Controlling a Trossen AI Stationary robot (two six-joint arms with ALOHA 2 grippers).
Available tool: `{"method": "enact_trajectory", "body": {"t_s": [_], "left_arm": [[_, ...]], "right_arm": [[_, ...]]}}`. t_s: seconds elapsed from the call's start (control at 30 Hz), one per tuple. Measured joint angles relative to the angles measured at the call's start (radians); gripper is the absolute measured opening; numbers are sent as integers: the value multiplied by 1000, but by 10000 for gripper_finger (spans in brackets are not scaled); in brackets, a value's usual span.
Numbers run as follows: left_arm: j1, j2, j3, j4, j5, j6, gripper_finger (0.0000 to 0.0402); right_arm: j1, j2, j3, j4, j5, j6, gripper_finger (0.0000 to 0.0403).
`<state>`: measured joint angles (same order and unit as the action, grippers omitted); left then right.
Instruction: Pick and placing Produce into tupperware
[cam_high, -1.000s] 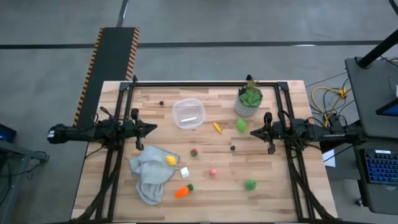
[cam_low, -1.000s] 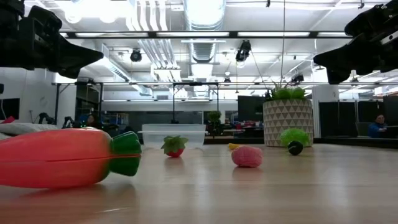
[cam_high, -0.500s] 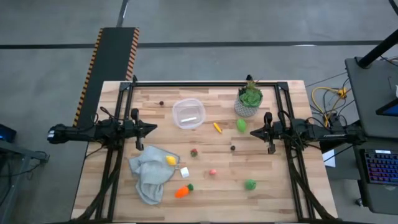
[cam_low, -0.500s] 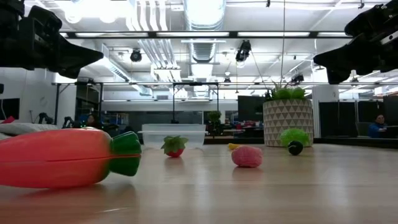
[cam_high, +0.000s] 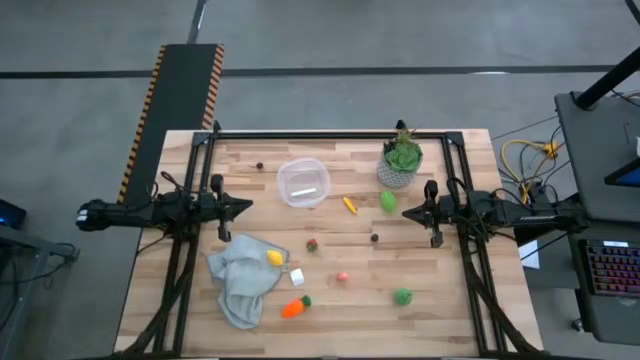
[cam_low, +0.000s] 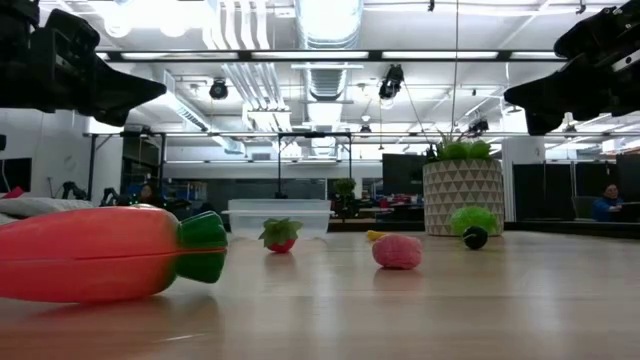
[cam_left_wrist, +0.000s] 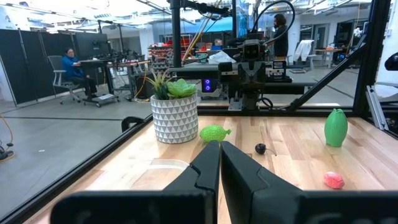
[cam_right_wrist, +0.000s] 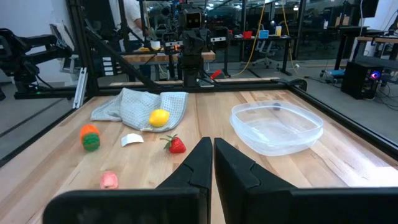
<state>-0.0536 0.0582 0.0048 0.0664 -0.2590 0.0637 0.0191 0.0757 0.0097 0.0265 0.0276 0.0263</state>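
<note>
High view: left gripper (cam_high: 247, 205) & right gripper (cam_high: 406, 213) both clenched, empty.

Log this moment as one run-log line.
left hand: shut, waiting | right hand: shut, waiting | container: empty | lemon: on cloth

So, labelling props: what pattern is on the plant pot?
White plant pot with a triangle pattern, clearest in the left wrist view.

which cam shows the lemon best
The right wrist view: the lemon lies large and unobstructed on the grey cloth. The high view shows it only as a small yellow dot on the cloth. The low and left wrist views do not show it.
</note>
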Motion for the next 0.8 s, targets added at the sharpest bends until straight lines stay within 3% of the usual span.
{"method": "enact_trajectory", "body": {"t_s": [0.3, 0.53, 0.8], "left_arm": [[0, 0, 0, 0, 0, 0, 0], [0, 0, 0, 3, 0, 0, 0], [0, 2, 0, 6, 0, 0, 0]], "right_arm": [[0, 0, 0, 8, 0, 6, 9], [0, 0, 0, 21, 0, 239, 9], [0, 0, 0, 38, 0, 202, 9]]}}
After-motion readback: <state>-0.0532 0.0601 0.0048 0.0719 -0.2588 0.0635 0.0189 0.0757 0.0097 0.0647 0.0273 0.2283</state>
